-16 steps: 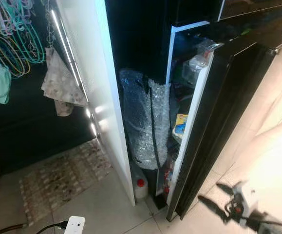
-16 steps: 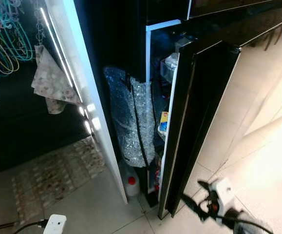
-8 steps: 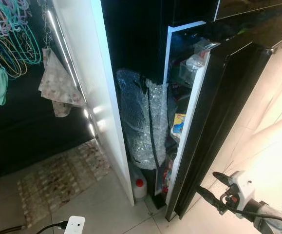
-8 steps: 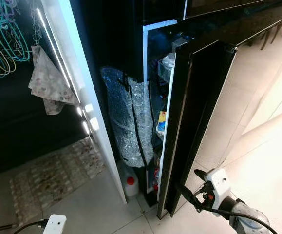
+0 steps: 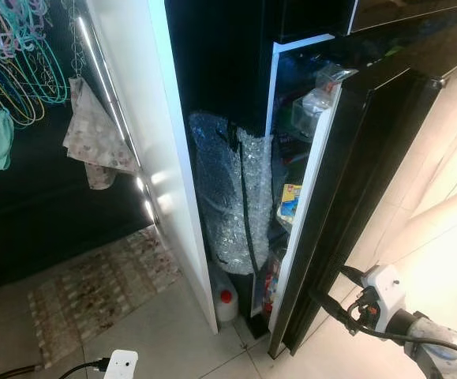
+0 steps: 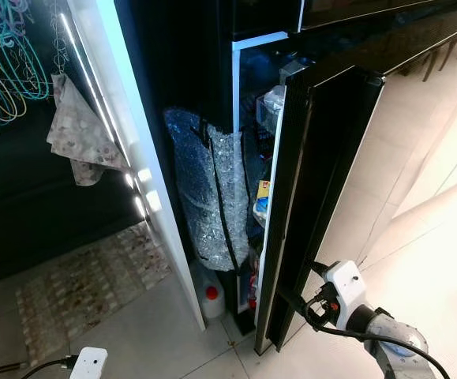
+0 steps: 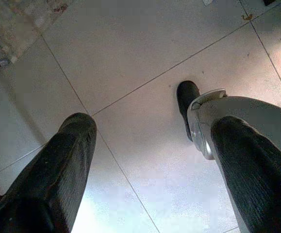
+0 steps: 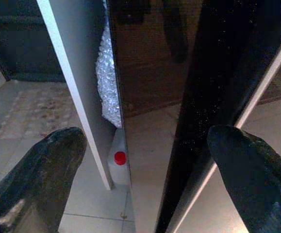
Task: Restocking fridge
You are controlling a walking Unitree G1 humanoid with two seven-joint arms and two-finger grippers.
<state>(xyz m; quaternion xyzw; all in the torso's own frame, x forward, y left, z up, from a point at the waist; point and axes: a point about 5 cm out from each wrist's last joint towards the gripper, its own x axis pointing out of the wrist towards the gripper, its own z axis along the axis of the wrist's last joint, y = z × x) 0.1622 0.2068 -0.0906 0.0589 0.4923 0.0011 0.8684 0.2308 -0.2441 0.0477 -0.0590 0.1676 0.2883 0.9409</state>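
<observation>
The black fridge door (image 5: 354, 181) stands partly open. Its inner shelves hold a clear bottle (image 5: 316, 99), a yellow and blue carton (image 5: 291, 200) and a red item (image 5: 273, 281) low down. My right gripper (image 5: 337, 290) is open, low at the door's outer edge near the floor. In the right wrist view the door's dark edge (image 8: 203, 97) lies between its spread fingers (image 8: 38, 179); I cannot tell if they touch it. My left gripper (image 7: 152, 128) hangs open over the floor tiles beside my foot (image 7: 188, 104).
A roll of bubble wrap (image 5: 228, 197) and a white jug with a red cap (image 5: 226, 300) stand between the fridge and a white panel (image 5: 169, 174). Hangers (image 5: 15, 55), a cloth (image 5: 92, 134), a rug (image 5: 102, 284) and the white housing of my left gripper lie to the left. Pale tiles (image 5: 449, 260) spread to the right.
My right gripper has risen from near the floor and moved left up to the door's lower outer edge. The door and the items on it have not moved.
</observation>
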